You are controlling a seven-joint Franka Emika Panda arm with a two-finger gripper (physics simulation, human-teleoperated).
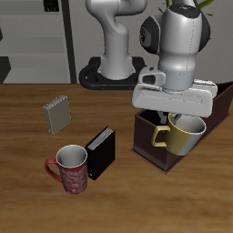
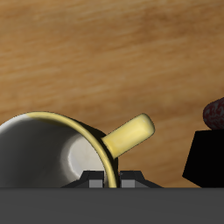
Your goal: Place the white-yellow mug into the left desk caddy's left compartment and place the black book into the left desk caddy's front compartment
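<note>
My gripper [image 1: 178, 116] is shut on the rim of the white-yellow mug [image 1: 185, 135], which hangs tilted in the air with its yellow handle toward the black book. In the exterior view the mug overlaps the front of the dark brown left desk caddy [image 1: 147, 138]. The wrist view shows the mug [image 2: 48, 153] from above, with its whitish inside and handle, and my gripper [image 2: 110, 181] clamped on the rim. The black book [image 1: 100, 153] stands upright on the table beside the caddy and shows as a dark block [image 2: 206, 159] in the wrist view.
A red patterned mug [image 1: 71, 169] stands next to the black book near the table's front edge, and part of its side [image 2: 214, 112] shows in the wrist view. A grey ribbed notebook [image 1: 58, 115] stands farther back. The robot's base and arm rise behind the caddy.
</note>
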